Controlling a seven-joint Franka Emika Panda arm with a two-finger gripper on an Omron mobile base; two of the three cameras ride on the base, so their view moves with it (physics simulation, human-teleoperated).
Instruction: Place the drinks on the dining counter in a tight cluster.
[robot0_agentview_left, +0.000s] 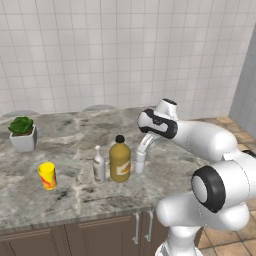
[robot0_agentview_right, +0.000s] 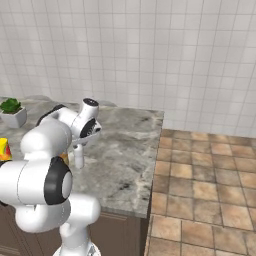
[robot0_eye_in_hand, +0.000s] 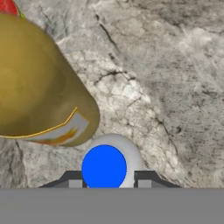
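**Small bottle set down beside the jug**

The jaws (robot0_eye_in_hand: 104, 186) pinch the small bottle (robot0_agentview_left: 140, 161) just under its blue cap (robot0_eye_in_hand: 104, 168), one finger on each side of the neck in the hand view. The bottle stands upright on the tabletop (robot0_agentview_left: 70, 200), just beside the jug (robot0_agentview_left: 120, 160); whether the two touch I cannot tell. The slim bottle (robot0_agentview_left: 99, 165) stands close on the jug's other side, so all three drinks look gathered in a row. A yellow cup (robot0_agentview_left: 47, 175) and a potted plant (robot0_agentview_left: 22, 133) sit well apart.

The small bottle is probably light and stiff, with a smooth, likely slippery wall. It is narrow and tall, so it should tip easily if nudged sideways. The neck below the cap is the sound place to hold it. The jug looks the heaviest and steadiest of the three.
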